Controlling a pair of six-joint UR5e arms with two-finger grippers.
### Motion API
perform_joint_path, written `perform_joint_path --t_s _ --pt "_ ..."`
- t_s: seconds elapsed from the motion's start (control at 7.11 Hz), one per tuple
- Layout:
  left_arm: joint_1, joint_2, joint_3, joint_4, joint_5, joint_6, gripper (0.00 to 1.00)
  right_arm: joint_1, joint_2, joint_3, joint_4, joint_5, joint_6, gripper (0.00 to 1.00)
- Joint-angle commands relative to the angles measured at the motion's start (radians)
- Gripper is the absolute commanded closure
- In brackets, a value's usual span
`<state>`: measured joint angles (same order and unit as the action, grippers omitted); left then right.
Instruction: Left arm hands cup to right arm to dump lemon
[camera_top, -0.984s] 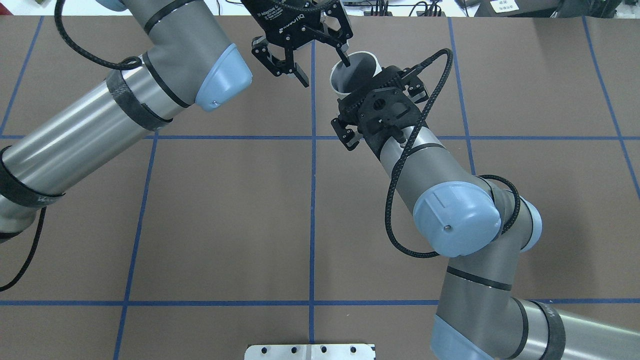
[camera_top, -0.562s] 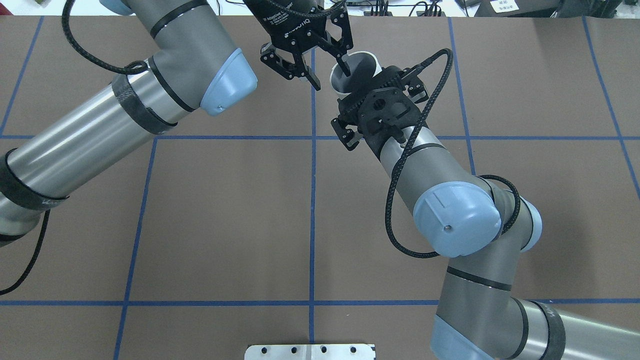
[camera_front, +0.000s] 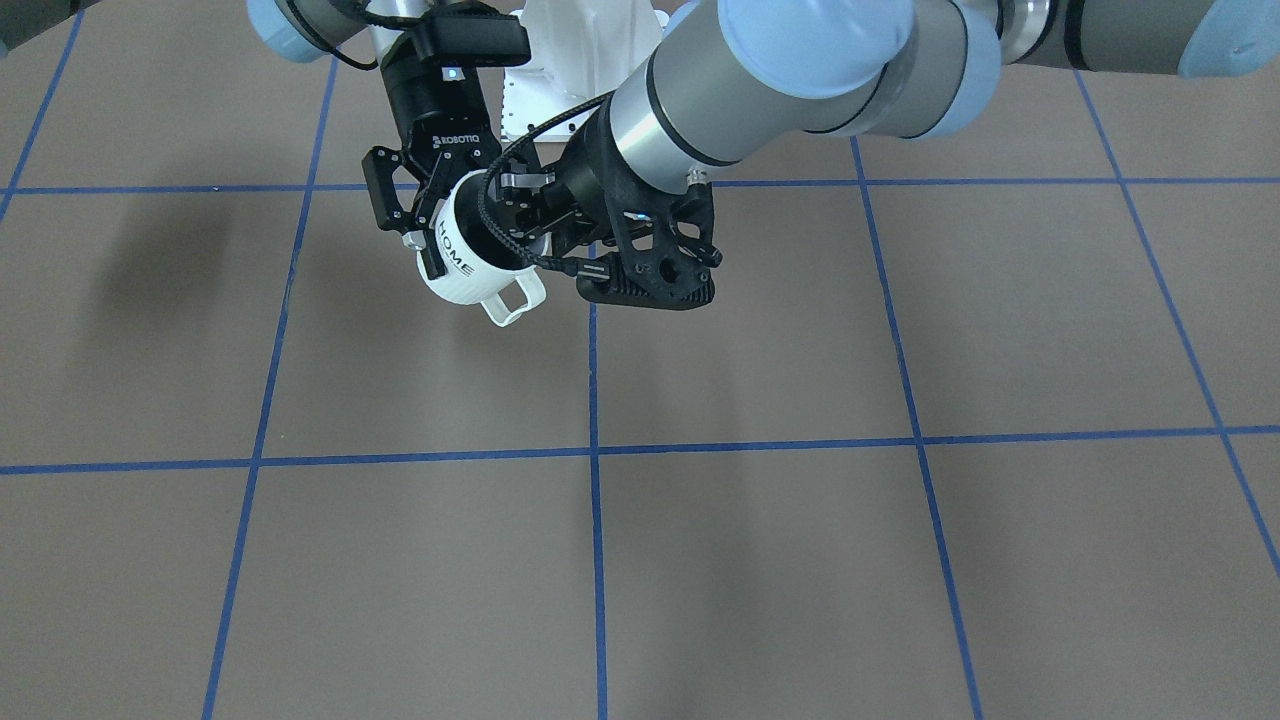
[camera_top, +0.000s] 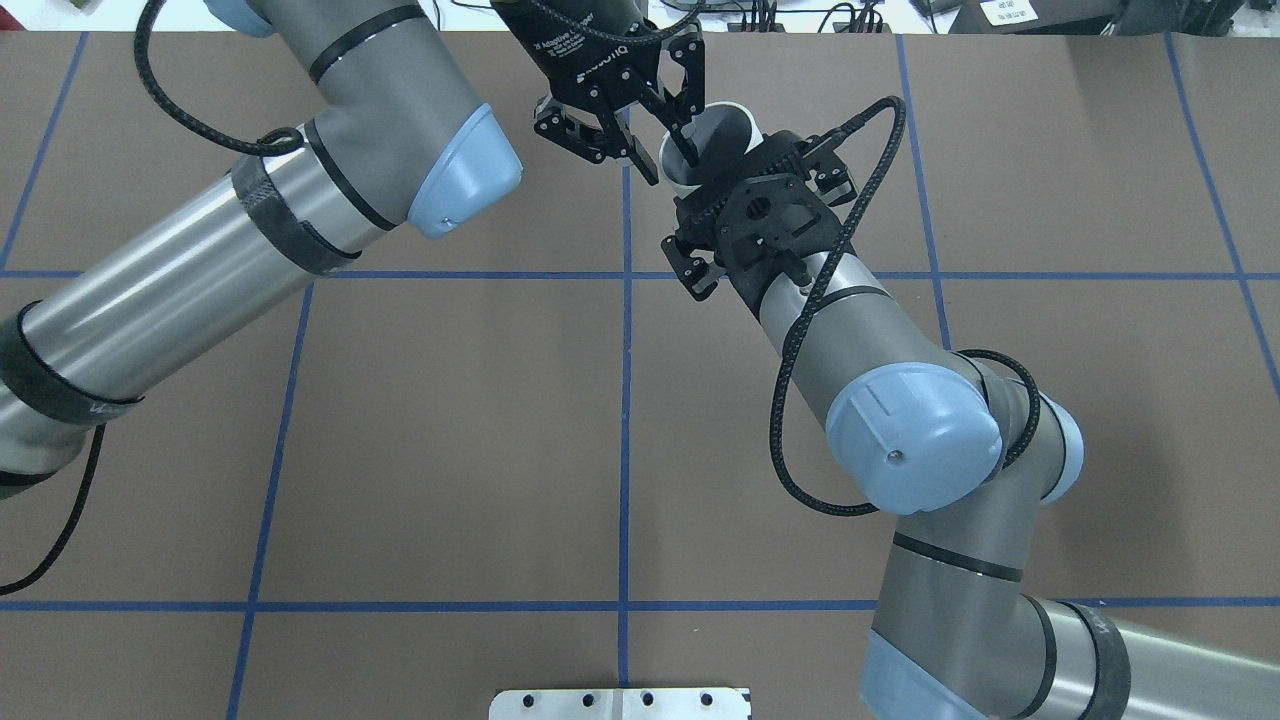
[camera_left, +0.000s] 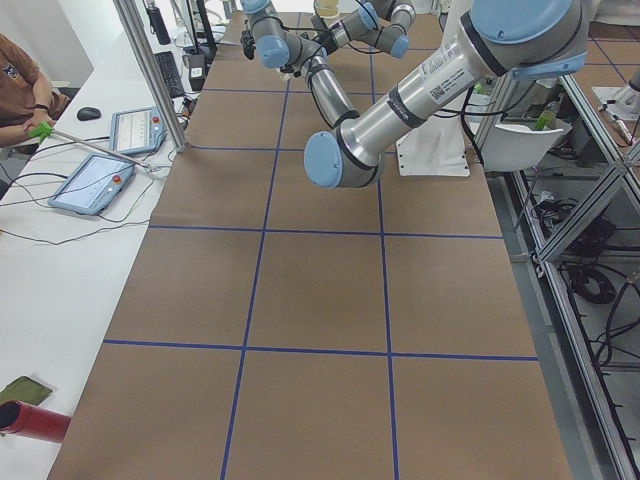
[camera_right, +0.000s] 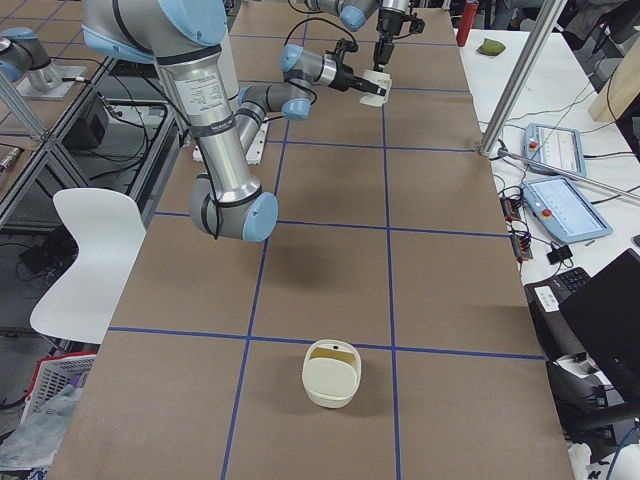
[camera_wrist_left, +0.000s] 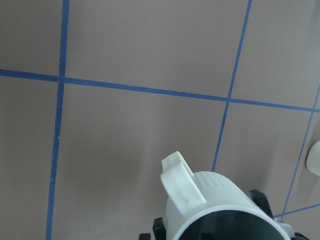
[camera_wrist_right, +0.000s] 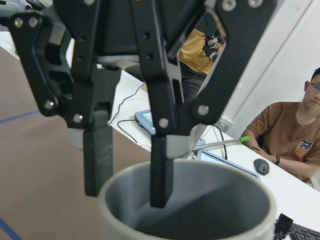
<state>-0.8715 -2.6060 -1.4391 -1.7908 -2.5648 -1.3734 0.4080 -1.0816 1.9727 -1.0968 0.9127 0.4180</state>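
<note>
The cup (camera_front: 470, 262) was up in the air, well clear of the table (camera_front: 800, 560), tilted, with its handle hanging low and "HOME" showing to the front camera. The right gripper had it clamped from the side, so the right arm (camera_top: 860, 330) had plainly done its part: the mug was lifted and offered at the meeting point.

And there was the left arm (camera_top: 250, 230), reaching in from the other side! The left gripper (camera_top: 668, 160) was spread, one finger dipped inside the mouth and the other outside the wall. The wrist view showed daylight around both fingers, so it straddled the rim and pinched nothing yet.

By my reckoning, the hand-over was about halfway. The left fingers had yet to squeeze on the wall, the right had yet to let go, and the tip-out was all still ahead.

The lemon could not be seen. The part of the inside on show was plain grey, and the bottom was hidden.

A cream tub (camera_right: 330, 392) sat well apart down the table, perhaps the place to dump into, though that was only a guess.
</note>
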Motion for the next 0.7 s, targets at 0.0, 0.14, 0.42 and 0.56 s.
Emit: perform_joint_path --t_s 0.0,0.14,0.42,0.56 --pt "0.000 0.001 -0.001 -0.001 -0.002 0.004 0.62 0.000 0.000 0.000 0.000 0.000 0.001 0.90" --pt "0.000 0.001 -0.001 0.001 -0.002 0.004 0.62 0.000 0.000 0.000 0.000 0.000 0.001 0.90" --pt "0.000 0.003 -0.003 0.001 -0.002 0.005 0.65 0.002 0.000 0.002 0.000 0.000 0.001 0.90" --pt "0.000 0.004 -0.003 0.001 -0.002 0.005 0.67 0.002 0.000 0.002 0.000 0.000 0.001 0.90"
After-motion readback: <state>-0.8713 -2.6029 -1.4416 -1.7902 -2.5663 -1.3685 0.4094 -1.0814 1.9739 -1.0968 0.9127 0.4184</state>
